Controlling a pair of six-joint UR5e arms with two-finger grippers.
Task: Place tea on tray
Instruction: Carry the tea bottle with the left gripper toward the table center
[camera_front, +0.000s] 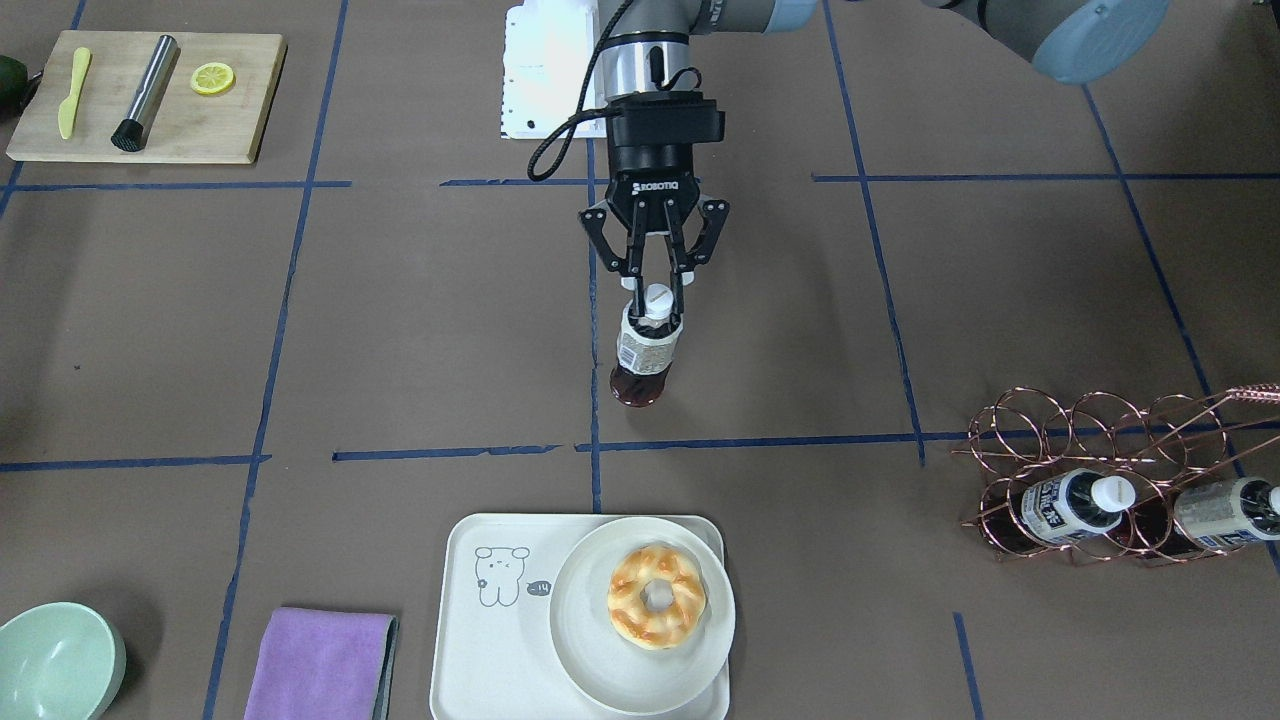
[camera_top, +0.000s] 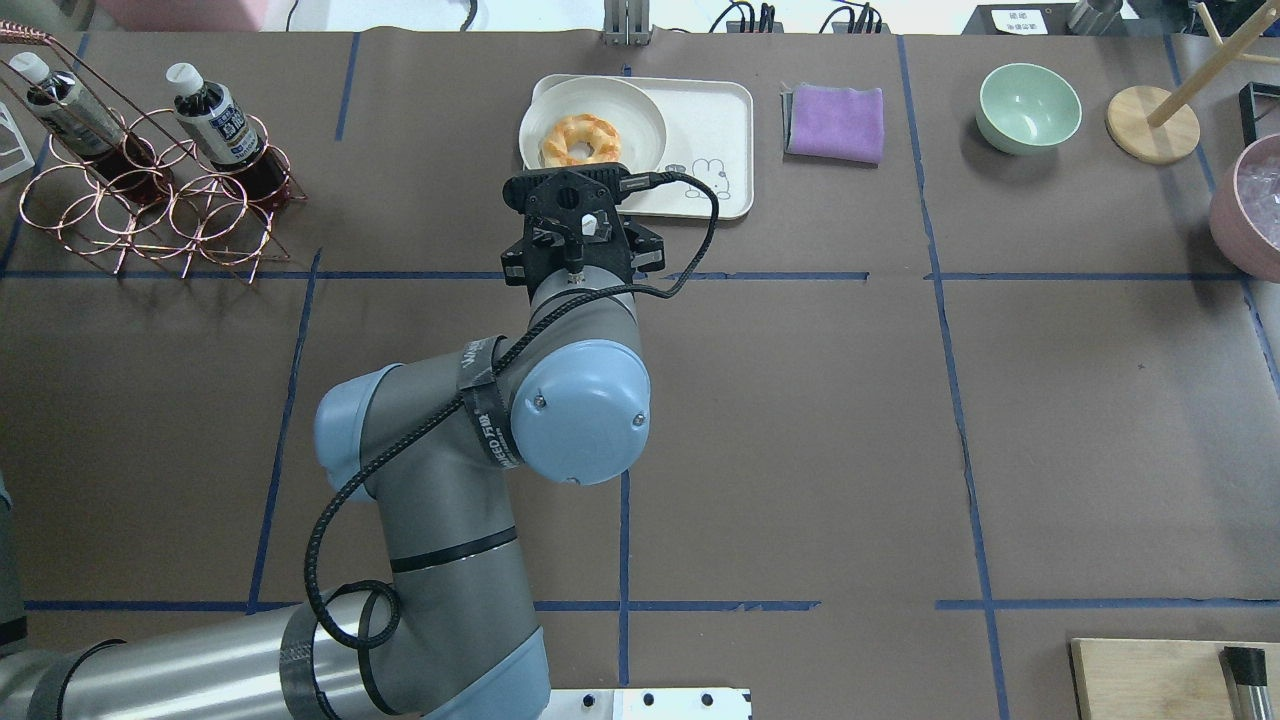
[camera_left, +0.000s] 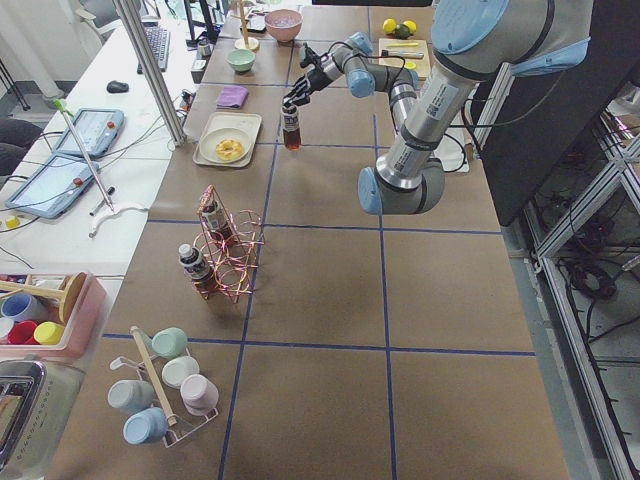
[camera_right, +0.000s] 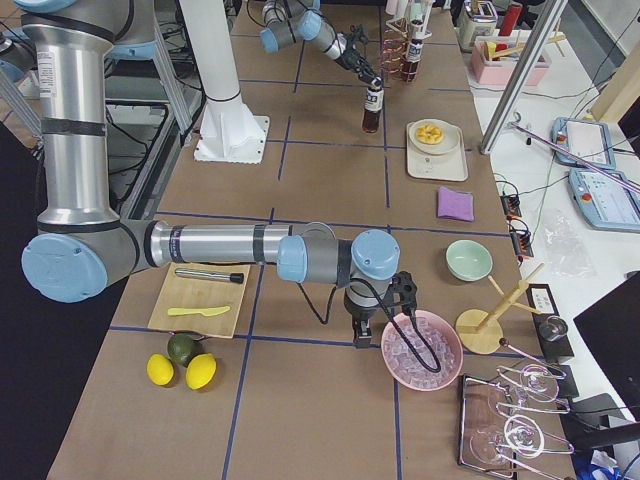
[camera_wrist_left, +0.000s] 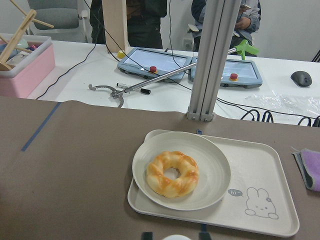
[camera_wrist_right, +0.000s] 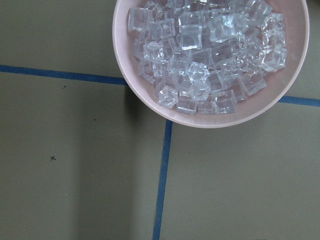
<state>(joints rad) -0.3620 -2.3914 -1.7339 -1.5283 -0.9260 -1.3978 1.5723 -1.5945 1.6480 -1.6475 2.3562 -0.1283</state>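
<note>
Of 3 tea bottles, 1, the tea (camera_front: 645, 350), is upright, pinched at the neck by the left gripper (camera_front: 655, 300), just short of the tray (camera_front: 480, 640) on the robot's side, that arm's wrist pointing down at a slant. The 2 other bottles (camera_front: 1075, 500) lie in 1 copper rack (camera_front: 1000, 425) well to the tray's side. The right gripper (camera_right: 362, 332) points down far from the tray; it is wide open.
</note>
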